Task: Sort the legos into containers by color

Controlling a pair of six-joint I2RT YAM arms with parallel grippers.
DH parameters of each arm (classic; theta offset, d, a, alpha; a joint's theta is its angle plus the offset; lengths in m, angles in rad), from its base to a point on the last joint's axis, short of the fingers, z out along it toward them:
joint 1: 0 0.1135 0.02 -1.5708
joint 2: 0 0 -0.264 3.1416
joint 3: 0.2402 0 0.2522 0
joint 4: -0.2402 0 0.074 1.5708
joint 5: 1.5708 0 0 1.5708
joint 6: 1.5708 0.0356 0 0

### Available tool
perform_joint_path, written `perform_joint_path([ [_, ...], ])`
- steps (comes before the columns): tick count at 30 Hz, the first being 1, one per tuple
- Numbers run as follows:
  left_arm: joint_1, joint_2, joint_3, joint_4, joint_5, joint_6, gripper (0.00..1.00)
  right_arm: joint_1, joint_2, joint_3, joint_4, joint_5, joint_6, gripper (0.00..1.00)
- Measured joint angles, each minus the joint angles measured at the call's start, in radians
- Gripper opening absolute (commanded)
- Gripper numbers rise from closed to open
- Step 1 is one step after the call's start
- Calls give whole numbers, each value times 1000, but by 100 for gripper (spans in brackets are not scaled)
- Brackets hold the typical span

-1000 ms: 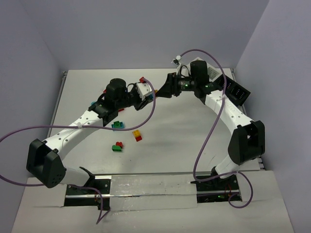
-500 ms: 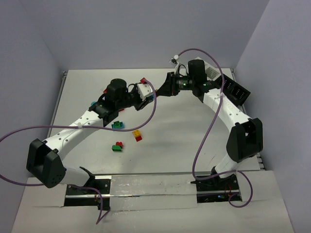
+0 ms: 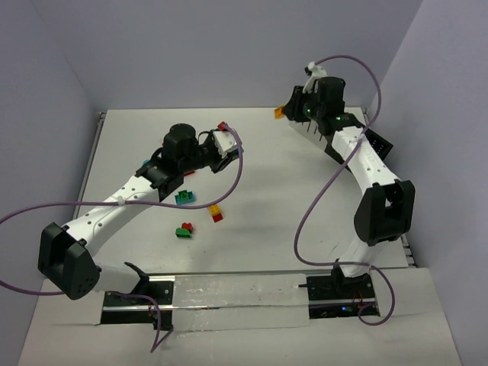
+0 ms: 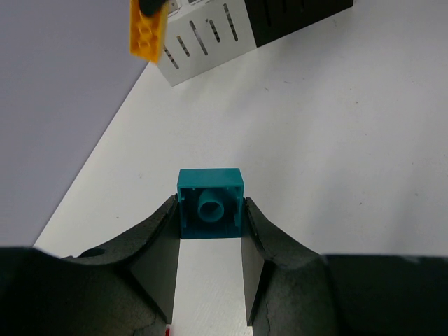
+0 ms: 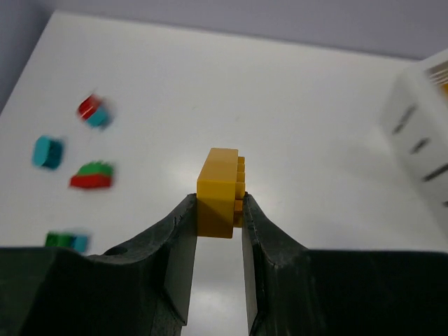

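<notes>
My left gripper [image 4: 210,241] is shut on a teal lego [image 4: 210,204], its hollow underside facing the camera; in the top view this gripper [image 3: 231,146] hangs over the table's middle back. My right gripper [image 5: 218,210] is shut on an orange-yellow lego [image 5: 220,192]. From above, that gripper [image 3: 284,113] holds the orange lego [image 3: 279,114] high at the back, next to the containers. A white container [image 4: 203,31] and a black container [image 4: 294,14] stand side by side; the black one [image 3: 377,145] shows at the right edge.
Loose legos lie on the table: a red one [image 3: 222,126], a green-teal pair [image 3: 184,197], a yellow-red pair [image 3: 216,213] and a green-red pair [image 3: 184,229]. Purple cables loop off both arms. Grey walls close in the back and sides.
The right gripper closed on the orange lego and swung away from the left gripper, up and to the right toward the containers. The left arm stayed put with the teal lego.
</notes>
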Motion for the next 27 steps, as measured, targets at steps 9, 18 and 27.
perform_joint_path([
  [9, 23, 23, 11, 3, -14, -80, 0, -118, 191, 224, 102, 200, -76, 0],
  [18, 87, 120, 91, -6, -9, -197, 0, -159, 355, 305, 133, 254, -139, 0],
  [27, 88, 156, 134, -17, -8, -230, 0, -164, 442, 360, 139, 271, -182, 64],
])
